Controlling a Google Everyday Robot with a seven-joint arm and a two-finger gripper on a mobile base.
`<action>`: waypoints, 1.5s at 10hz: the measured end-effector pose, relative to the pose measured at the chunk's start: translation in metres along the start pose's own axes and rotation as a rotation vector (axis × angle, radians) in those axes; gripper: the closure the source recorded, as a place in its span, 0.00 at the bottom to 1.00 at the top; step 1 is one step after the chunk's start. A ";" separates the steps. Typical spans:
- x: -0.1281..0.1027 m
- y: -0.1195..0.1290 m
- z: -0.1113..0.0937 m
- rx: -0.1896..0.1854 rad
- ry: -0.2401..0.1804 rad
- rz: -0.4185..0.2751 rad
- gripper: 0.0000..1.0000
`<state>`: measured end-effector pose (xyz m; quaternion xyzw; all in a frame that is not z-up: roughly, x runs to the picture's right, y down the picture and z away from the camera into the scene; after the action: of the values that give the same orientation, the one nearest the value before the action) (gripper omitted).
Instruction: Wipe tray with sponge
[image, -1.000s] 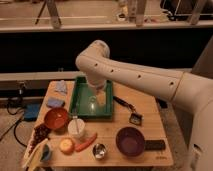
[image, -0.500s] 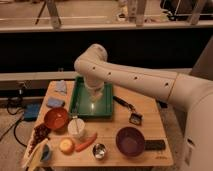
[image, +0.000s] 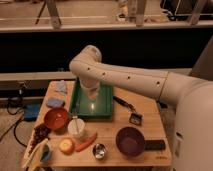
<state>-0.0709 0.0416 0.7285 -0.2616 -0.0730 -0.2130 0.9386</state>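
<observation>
The white arm (image: 125, 75) reaches in from the right and bends down over the far left part of the wooden counter (image: 150, 107), where the green tray (image: 102, 102) lies flat between a pale blue cloth (image: 61, 86) with a blue pad (image: 55, 102) on its left and a black brush (image: 131, 114) on its right. The hand (image: 91, 92) hangs over the tray's far half, well above its floor. The wrist hides it, so I cannot tell whether the half-open hand is gripping anything. No sponge can be made out. If the hand carries one, it is tucked beneath the wrist, and the blue pad beside the tray may be a different item. Nearer the front of the counter sit a purple bowl (image: 130, 141), a red bowl (image: 55, 119), a white cup (image: 76, 127) just beside the tray's near edge, a carrot (image: 86, 142) and a small metal cup (image: 99, 150). My judgement is that the wiping is under way at best. The hand is over the tray but too high for a stroke, and the near half looks uncovered and probably has yet to be wiped.
</observation>
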 end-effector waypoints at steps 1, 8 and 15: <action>-0.002 -0.002 0.004 -0.002 -0.002 -0.009 0.46; -0.096 -0.073 0.022 -0.050 -0.193 -0.104 0.20; -0.136 -0.123 0.039 -0.084 -0.296 -0.023 0.20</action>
<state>-0.2482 0.0166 0.7840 -0.3284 -0.2046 -0.1858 0.9032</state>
